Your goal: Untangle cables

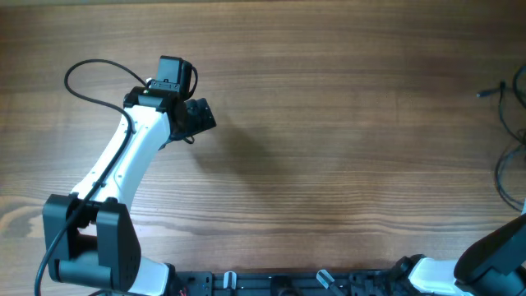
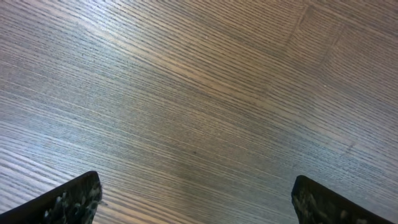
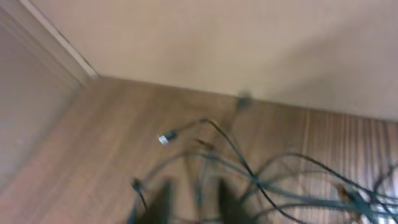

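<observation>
The cables point(image 3: 249, 171) at the right are seemingly being approached. The left gripper point(image 2: 196, 186) is spread empty; the right gripper point(image 3: 194, 202) is partly open. One strand must be pinched.

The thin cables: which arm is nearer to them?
Right. The right arm has the cables ahead of its jaws; the left arm is far across the table, jaws over bare wood.

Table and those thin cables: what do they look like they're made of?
Table: wood or wood-look laminate, matte; straight brown grain lines show. Cables: dark, probably plastic-sheathed wire, bending in loose loops; one pale, perhaps metal plug end.
</observation>
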Motion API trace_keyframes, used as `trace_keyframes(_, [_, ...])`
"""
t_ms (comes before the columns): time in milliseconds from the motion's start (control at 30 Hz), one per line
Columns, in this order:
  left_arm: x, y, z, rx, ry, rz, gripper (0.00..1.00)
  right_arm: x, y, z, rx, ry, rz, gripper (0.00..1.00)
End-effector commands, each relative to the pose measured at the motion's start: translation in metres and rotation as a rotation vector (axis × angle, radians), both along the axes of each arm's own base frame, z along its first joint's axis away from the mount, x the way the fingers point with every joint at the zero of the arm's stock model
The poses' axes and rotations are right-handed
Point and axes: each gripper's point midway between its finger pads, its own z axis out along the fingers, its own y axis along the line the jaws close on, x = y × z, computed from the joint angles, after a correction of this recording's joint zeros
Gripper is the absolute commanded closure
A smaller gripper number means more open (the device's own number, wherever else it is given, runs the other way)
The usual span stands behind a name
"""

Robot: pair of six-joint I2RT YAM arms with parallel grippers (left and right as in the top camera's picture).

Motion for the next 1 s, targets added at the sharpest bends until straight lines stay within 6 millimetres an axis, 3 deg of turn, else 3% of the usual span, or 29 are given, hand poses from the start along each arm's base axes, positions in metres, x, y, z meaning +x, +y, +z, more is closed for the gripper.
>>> trace_keyframes(0, [-0.001,0.000,-0.004,-0.006,0.014,-0.010,0.00,0.008,-0.002,0.005,-0.006,-0.050,0.009,0.00])
trace_keyframes(67, [-0.001,0.000,-0.004,-0.006,0.014,-0.010,0.00,0.022,0.008,0.005,0.105,-0.207,0.016,0.00])
trace_keyframes(133, [-0.001,0.000,-0.004,-0.006,0.014,-0.010,0.00,0.052,0.039,0.005,0.335,-0.405,0.135,0.00])
trace_keyframes(167, [-0.001,0.000,-0.004,-0.006,0.014,-0.010,0.00,0.086,0.091,0.026,0.462,-0.500,0.472,0.00])
trace_keyframes(233, [-0.001,0.000,-0.004,-0.006,0.015,-0.010,0.00,0.107,0.175,0.072,0.310,-0.520,1.086,0.00])
trace_keyframes(267, [-0.001,0.000,-0.004,-0.006,0.014,-0.010,0.00,0.108,0.199,0.073,0.324,-0.513,1.188,0.00])
trace_keyframes(300, [-0.001,0.000,-0.004,-0.006,0.014,-0.010,0.00,0.106,0.212,0.050,0.438,-0.451,1.157,0.00])
trace_keyframes(367, [-0.001,0.000,-0.004,-0.007,0.014,-0.010,0.00,0.087,0.204,-0.020,0.610,-0.215,0.880,0.00])
trace_keyframes(433, [-0.001,0.000,-0.004,-0.007,0.014,-0.010,0.00,0.029,0.179,-0.096,0.677,0.108,0.450,0.00])
trace_keyframes(467, [-0.001,0.000,-0.004,-0.006,0.014,-0.011,0.00,-0.007,0.168,-0.115,0.703,0.218,0.229,0.00])
trace_keyframes(500, [-0.001,0.000,-0.004,-0.006,0.014,-0.011,0.00,-0.033,0.161,-0.123,0.712,0.273,0.063,0.00])
trace_keyframes(567, [-0.001,0.000,-0.004,-0.006,0.014,-0.011,0.00,-0.108,0.149,-0.128,0.708,0.322,-0.461,0.00])
trace_keyframes(633, [-0.001,0.000,-0.004,-0.006,0.014,-0.011,0.00,-0.142,0.139,-0.122,0.629,0.309,-0.695,0.02])
trace_keyframes(733, [-0.001,0.000,-0.004,-0.006,0.014,-0.011,0.00,-0.163,0.118,-0.123,0.485,0.324,-0.771,0.12])
trace_keyframes(867, [-0.001,0.000,-0.004,-0.006,0.014,-0.011,0.00,-0.177,0.114,-0.156,0.477,0.294,-0.793,0.22])
trace_keyframes(967, [-0.001,0.000,-0.004,-0.006,0.013,-0.011,0.00,-0.180,0.114,-0.180,0.468,0.261,-0.770,0.41])
